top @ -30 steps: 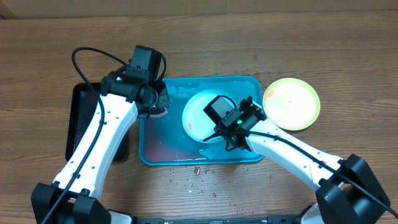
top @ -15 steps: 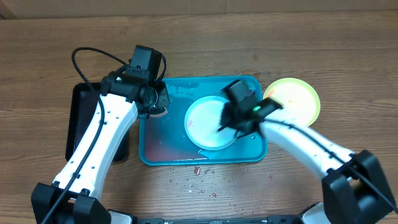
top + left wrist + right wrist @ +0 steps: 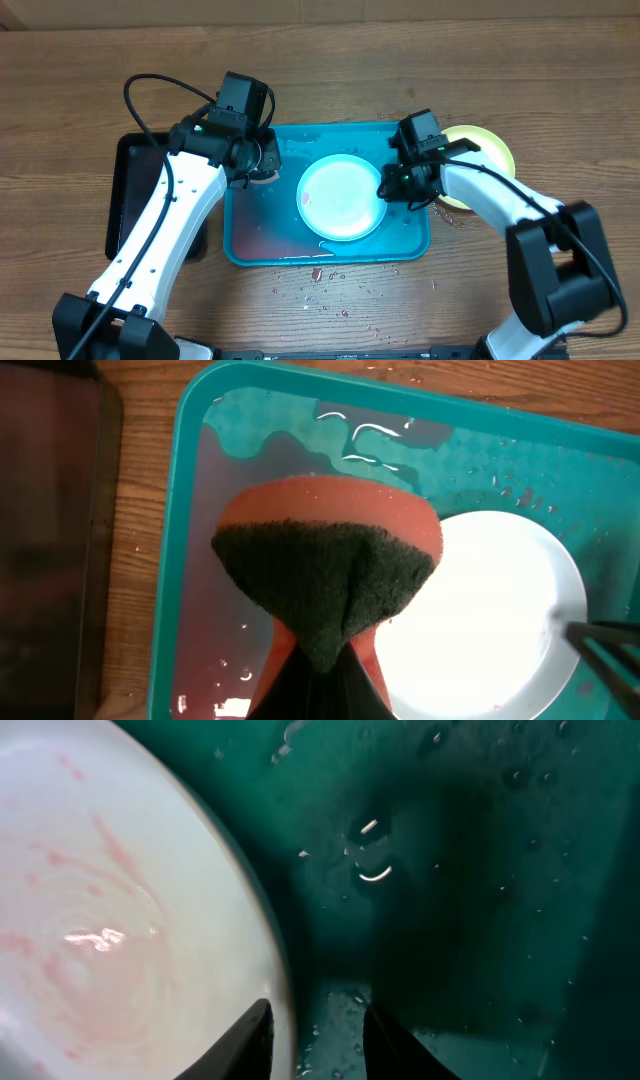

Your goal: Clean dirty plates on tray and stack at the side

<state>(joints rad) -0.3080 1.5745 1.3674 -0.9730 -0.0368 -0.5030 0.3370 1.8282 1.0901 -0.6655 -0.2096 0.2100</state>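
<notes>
One plate (image 3: pixel 340 197), faintly pink-smeared, lies in the tray (image 3: pixel 229 232), seemingly not yet clean; the right gripper (image 3: pixel 315 1032) straddles its rim, jaws narrowly apart. Further back the left gripper (image 3: pixel 320 682) pinches a sponge (image 3: pixel 330 580) above the tray. A yellow-green plate (image 3: pixel 490 150) waits aside; no stack yet.

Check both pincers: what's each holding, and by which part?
The left pincer pinches the sponge at its folded lower end. The right pincer is open, holding nothing; the plate rim lies between its fingers.
</notes>
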